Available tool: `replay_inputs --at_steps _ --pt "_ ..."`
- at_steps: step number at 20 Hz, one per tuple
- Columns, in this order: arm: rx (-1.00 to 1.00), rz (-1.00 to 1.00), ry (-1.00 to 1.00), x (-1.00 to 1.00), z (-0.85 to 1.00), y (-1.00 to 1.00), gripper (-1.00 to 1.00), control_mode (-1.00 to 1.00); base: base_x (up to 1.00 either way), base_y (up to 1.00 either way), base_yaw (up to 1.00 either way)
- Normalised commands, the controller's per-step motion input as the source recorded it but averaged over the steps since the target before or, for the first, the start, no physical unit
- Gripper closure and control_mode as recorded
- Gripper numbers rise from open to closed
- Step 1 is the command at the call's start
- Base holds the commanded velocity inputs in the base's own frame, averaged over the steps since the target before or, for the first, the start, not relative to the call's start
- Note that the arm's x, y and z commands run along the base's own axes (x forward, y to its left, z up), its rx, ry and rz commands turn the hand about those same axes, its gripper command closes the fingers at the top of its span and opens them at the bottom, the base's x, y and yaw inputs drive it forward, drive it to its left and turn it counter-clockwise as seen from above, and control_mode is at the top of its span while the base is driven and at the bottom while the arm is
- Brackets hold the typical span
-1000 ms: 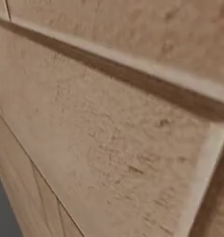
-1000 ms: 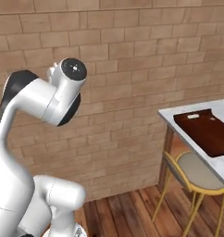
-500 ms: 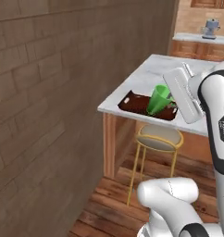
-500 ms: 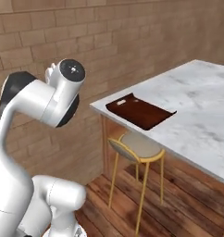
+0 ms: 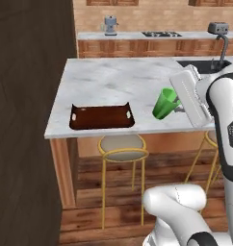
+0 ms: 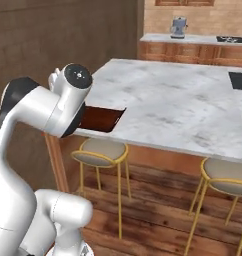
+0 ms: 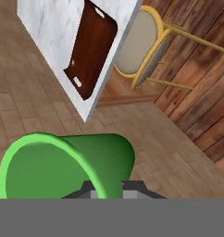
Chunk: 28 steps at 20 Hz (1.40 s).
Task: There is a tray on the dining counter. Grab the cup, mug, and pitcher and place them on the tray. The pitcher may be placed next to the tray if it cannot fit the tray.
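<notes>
Nearest, gripper (image 7: 106, 190) clamped on rim of green cup (image 5: 164, 103) — cup held tilted in air in front of robot, still short of dining counter (image 5: 113, 81), clear of marble. Yellow-framed stool (image 5: 122, 149) under counter edge. Left of cup, well apart, brown tray (image 5: 102, 117) lies flat at near-left counter corner — nothing in it. Farther back, sink (image 5: 205, 64), then back counter with coffee machine (image 5: 110, 25) and toaster (image 5: 217, 28).
</notes>
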Motion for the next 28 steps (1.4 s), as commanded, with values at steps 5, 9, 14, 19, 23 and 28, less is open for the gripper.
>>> replay_inputs --at_steps 5,9,14,19,23,28 --pt "0.00 0.00 0.00 0.00 0.00 0.00 1.00 1.00 0.38 0.53 -0.64" --pt "0.00 0.00 0.00 0.00 0.00 0.00 1.00 1.00 0.62 0.66 -0.36" --pt "0.00 0.00 0.00 0.00 0.00 0.00 1.00 1.00 0.46 0.53 -0.10" --pt "0.00 0.00 0.00 0.00 0.00 0.00 1.00 1.00 0.23 0.32 0.05" --pt "0.00 0.00 0.00 0.00 0.00 0.00 1.00 1.00 0.37 0.21 0.19" --pt "0.00 0.00 0.00 0.00 0.00 0.00 1.00 1.00 0.41 0.29 0.24"
